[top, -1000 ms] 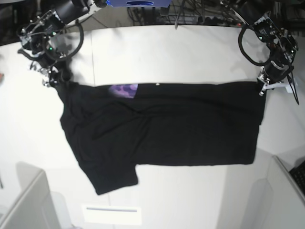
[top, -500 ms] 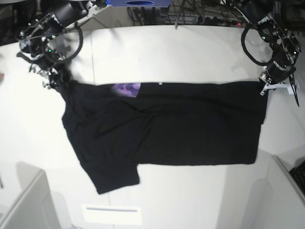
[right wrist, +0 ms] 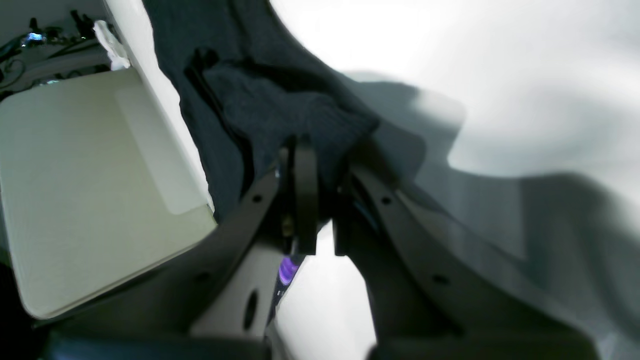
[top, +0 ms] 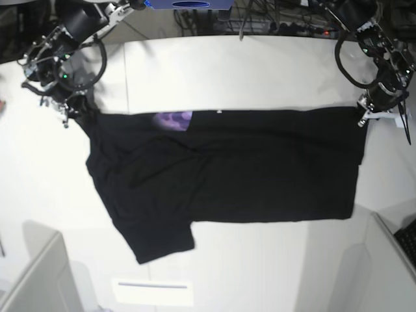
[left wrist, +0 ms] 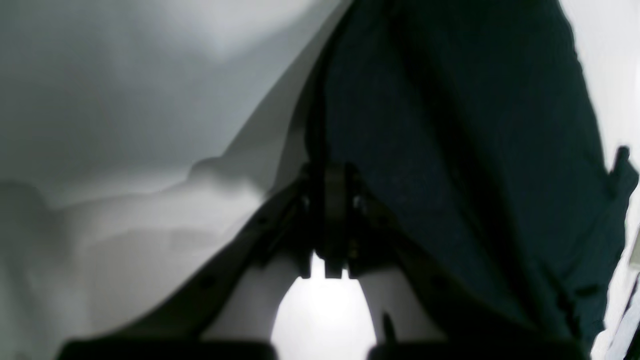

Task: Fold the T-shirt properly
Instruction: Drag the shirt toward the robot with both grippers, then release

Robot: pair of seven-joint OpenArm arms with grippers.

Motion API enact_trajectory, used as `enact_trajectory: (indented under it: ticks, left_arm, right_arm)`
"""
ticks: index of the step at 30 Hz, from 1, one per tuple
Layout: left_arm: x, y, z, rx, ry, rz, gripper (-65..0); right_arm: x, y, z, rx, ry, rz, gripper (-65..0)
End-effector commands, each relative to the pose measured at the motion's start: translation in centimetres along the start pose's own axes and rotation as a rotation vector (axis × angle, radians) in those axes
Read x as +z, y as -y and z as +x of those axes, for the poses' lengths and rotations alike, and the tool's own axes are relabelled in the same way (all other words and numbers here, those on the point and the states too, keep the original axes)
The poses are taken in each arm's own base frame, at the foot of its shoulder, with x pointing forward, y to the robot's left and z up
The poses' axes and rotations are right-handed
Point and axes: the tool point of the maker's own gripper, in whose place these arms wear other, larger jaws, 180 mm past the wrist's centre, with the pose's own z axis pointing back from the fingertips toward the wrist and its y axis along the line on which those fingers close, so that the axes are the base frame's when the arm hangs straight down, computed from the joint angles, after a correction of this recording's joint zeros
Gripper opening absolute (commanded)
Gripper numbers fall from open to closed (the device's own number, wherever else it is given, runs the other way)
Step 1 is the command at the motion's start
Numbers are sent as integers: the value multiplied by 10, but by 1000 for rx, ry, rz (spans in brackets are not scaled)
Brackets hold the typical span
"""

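Now lying spread across the middle of the white table (top: 227,71): the T-shirt (top: 227,169), black, plain side up, stretched in a wide band from left to right. Showing a small patch of purple print (top: 173,120) at the far edge, left of centre, where the cloth is turning over. Hanging down toward the near side at the left, one sleeve (top: 159,237), angled and loose, with soft creases running through the left half of the cloth.

Gripping at the far right corner of the cloth: the left gripper (top: 361,121), its fingers (left wrist: 336,215) pressed tight together with a dark fold of fabric pinched between them (clear enough in the left wrist view, where the cloth is rising straight out of the clamped tips). Falling away to the right of that pinch, the rest of the dark fabric, over pale tabletop.

Gripping at the far left corner: the right gripper (top: 66,117), likewise clamped on a bunched wad of cloth, fingers (right wrist: 305,200) nearly touching with fabric squeezed in the narrow gap. Peeking out just below those tips, a sliver of purple (blurred, hard to make out more). Sitting at the left of the right wrist view, a pale flat panel (right wrist: 90,190) beside the table edge.

Pulling taut between the two pinches: the far hem line, nearly straight across the table.
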Motion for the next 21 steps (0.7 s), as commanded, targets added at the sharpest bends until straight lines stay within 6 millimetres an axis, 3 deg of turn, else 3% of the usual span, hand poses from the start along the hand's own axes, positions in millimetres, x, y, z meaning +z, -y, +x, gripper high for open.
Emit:
enact_trajectory:
  ticks: [1, 4, 8, 17, 21]
  left_arm:
    - [10, 9, 24, -48, 60, -15, -650]
    - [26, 18, 37, -106, 95, -18, -650]
    - [42, 31, 38, -179, 109, -21, -650]
    - [55, -9, 5, -195, 24, 72, -650]
    - [62, -25, -7, -201, -11, 111, -650]
  right_arm:
    - [4, -14, 25, 65, 95, 22, -650]
    - [13, -29, 23, 115, 70, 31, -650]
    - [19, -35, 21, 70, 55, 22, -650]
    - [32, -1, -6, 34, -36, -53, -650]
    - [50, 3, -4, 81, -9, -86, -650]
